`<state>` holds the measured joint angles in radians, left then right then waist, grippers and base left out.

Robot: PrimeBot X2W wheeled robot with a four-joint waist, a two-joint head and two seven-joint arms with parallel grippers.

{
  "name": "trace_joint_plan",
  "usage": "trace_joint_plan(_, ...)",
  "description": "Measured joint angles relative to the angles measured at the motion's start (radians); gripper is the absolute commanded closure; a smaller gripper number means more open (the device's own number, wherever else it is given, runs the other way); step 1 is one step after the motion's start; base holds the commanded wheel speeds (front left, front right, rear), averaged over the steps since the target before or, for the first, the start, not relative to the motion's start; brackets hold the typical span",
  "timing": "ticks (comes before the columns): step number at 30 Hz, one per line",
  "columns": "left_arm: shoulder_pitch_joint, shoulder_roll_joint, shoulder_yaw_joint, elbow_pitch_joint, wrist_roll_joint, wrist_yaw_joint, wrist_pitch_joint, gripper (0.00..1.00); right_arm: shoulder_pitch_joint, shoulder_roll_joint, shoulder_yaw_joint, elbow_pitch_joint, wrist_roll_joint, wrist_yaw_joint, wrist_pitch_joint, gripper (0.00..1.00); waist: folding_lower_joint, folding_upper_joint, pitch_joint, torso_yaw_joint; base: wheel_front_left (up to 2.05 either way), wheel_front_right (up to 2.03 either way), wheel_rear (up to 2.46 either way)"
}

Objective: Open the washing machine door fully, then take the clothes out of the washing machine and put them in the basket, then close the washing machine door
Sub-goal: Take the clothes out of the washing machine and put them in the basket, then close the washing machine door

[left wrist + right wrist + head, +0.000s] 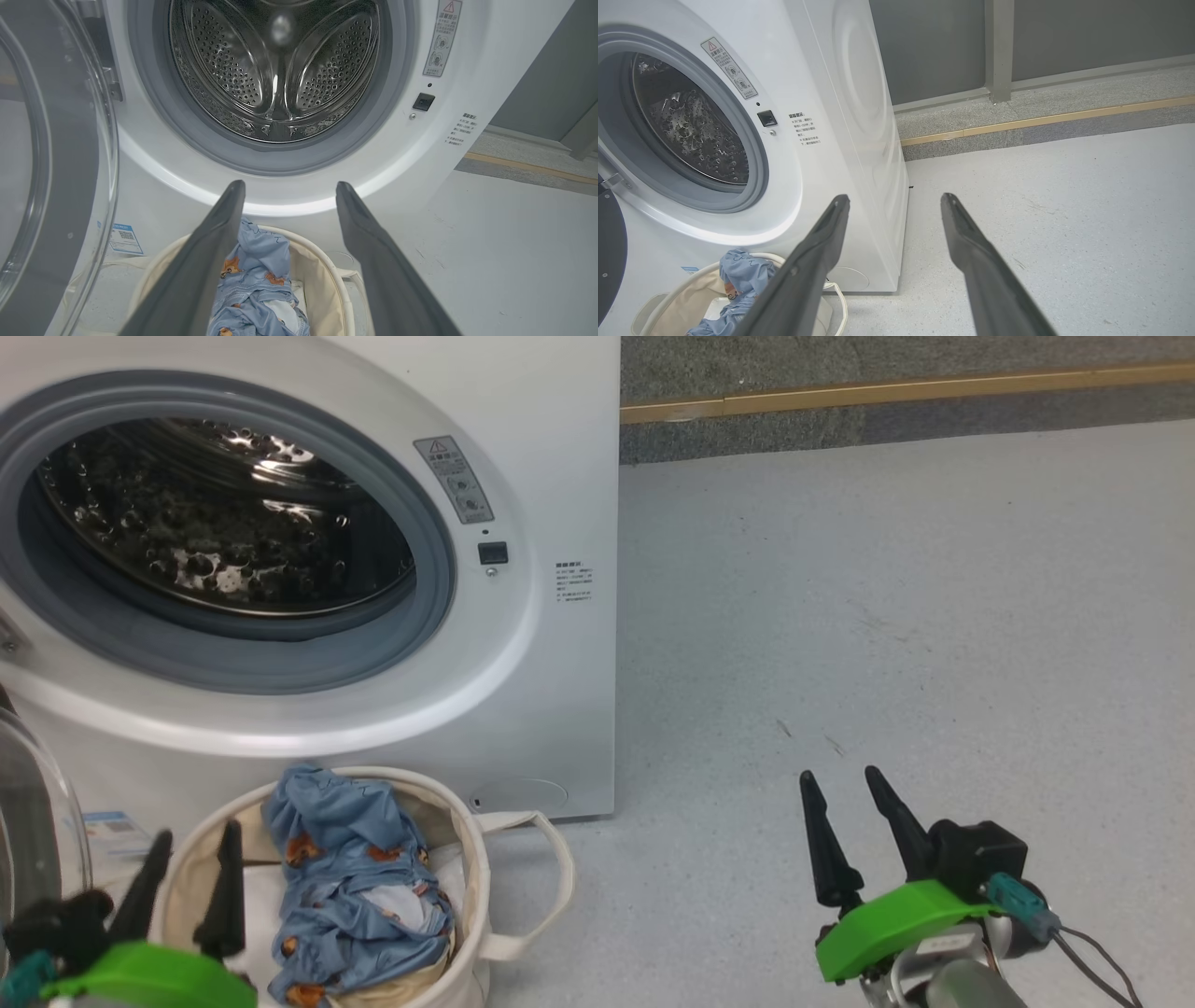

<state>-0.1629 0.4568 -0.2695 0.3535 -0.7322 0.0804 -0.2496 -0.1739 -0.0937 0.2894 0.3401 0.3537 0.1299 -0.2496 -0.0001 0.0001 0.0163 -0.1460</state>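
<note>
The white washing machine point(523, 448) stands open, and its steel drum point(280, 70) looks bare inside. The washing machine door point(56, 163) hangs swung out at the left, its clear glass edge at the head view's far left point(37, 821). Below the drum mouth sits the cream basket point(471, 896), holding light blue clothes point(350, 887) with orange prints. My left gripper point(196, 845) hovers open over the basket's left side, nothing between its fingers. My right gripper point(845, 784) stands open and empty above the floor, well right of the machine.
Pale speckled floor point(887, 616) spreads to the right of the machine. A grey kerb with a yellow strip point(887, 392) runs along the back. The basket's loop handle point(551, 859) sticks out to the right.
</note>
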Motion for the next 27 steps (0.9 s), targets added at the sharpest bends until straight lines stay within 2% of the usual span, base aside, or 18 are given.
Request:
trace_joint_plan(4, 0.071, 0.009, -0.001, -0.065, 0.006, 0.026, 0.001, 0.00, 0.000, 0.000, 0.009, 0.002, 0.000, 0.000, 0.000, 0.00, 0.0000, 0.0000, -0.007, 0.000, 0.00, 0.00, 0.00)
trace_joint_plan(10, 0.100, 0.022, 0.000, -0.140, 0.009, 0.039, 0.003, 0.00, 0.000, 0.000, 0.009, 0.002, 0.000, 0.000, 0.000, 0.00, 0.0000, 0.0000, -0.012, 0.013, 0.00, 0.00, 0.00)
trace_joint_plan(18, 0.121, 0.043, -0.005, -0.174, 0.009, 0.034, 0.012, 0.00, 0.000, 0.000, 0.010, 0.002, 0.000, 0.000, 0.000, 0.00, 0.0000, 0.0000, -0.011, 0.019, 0.00, 0.00, 0.00)
trace_joint_plan(27, 0.123, 0.052, 0.008, -0.186, 0.019, 0.053, 0.011, 0.00, 0.000, 0.000, 0.009, 0.002, 0.000, 0.000, 0.000, 0.00, 0.0000, 0.0000, -0.009, 0.015, 0.00, 0.00, 0.00)
